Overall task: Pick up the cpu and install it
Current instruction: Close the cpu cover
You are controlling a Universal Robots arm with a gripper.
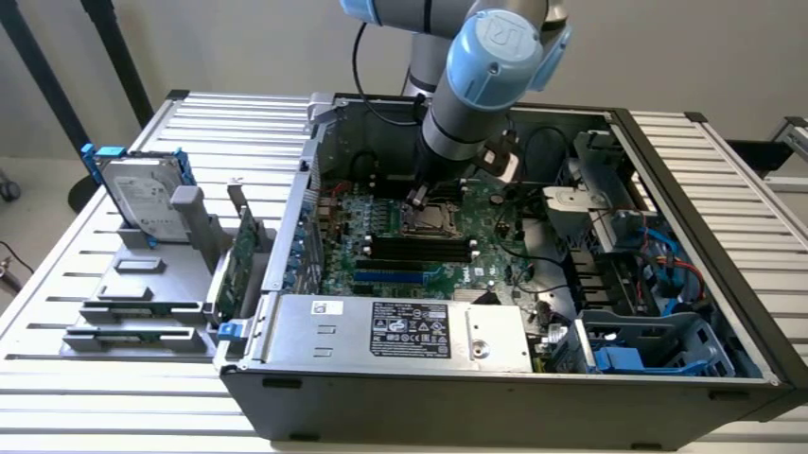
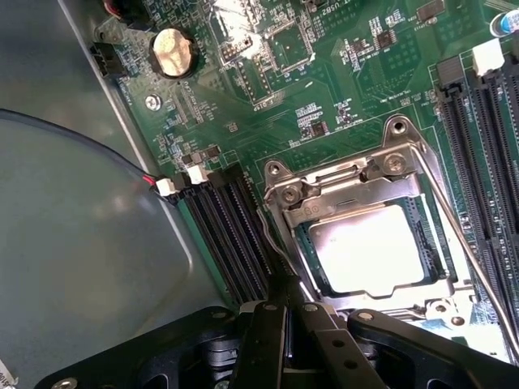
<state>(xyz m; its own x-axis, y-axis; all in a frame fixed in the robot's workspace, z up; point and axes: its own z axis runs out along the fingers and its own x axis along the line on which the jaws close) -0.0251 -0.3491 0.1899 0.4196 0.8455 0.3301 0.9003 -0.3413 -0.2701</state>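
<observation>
Cpu sitting in the socket
Claw hovering at the socket's edge, fingers pinched together, gripping nothing.

A plain pale wall stands behind a slatted metal table. Two dark poles lean against the wall at the exterior view's left. Soft, even light falls throughout.

The robot arm's blue joint cap bears a "UR" logo; other labels are unreadable.
</observation>
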